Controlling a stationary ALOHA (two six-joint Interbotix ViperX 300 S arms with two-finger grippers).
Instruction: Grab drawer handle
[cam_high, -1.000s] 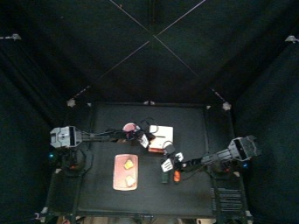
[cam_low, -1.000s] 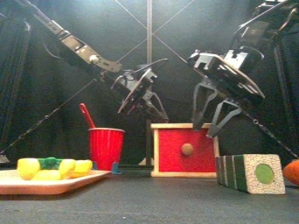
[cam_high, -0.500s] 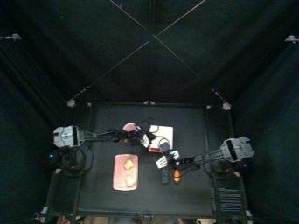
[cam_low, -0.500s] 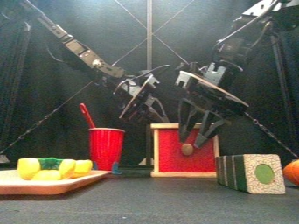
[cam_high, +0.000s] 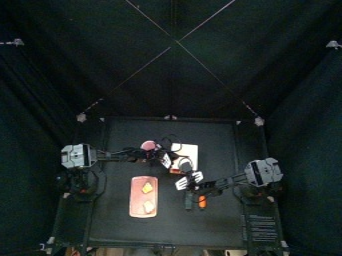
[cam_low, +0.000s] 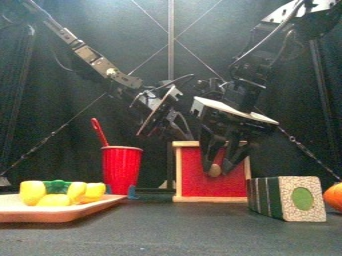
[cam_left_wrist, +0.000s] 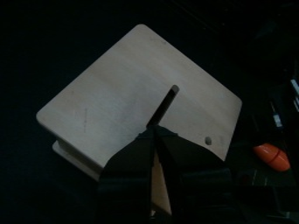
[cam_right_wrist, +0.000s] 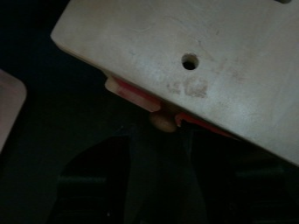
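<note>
The drawer (cam_low: 211, 172) is a small cream box with a red front, standing mid-table (cam_high: 185, 153). Its handle (cam_right_wrist: 163, 123) is a small pale knob on the red front. My right gripper (cam_low: 227, 167) hangs right in front of that face, open, with a jaw on either side of the knob and not closed on it. In the front view its fingers (cam_low: 243, 160) hide part of the knob. My left gripper (cam_low: 166, 118) hovers closed just above the box's left edge, over the cream top (cam_left_wrist: 140, 96).
A red cup (cam_low: 122, 168) with a stick in it stands left of the drawer. A pale tray (cam_low: 60, 208) with yellow and green pieces lies front left. A cream block (cam_low: 287, 197) with a green disc and an orange object (cam_low: 334, 196) sit front right.
My right arm has swung left and down, from right of the drawer to its red front, bringing its open jaws around the knob. The left arm has moved down slightly.
</note>
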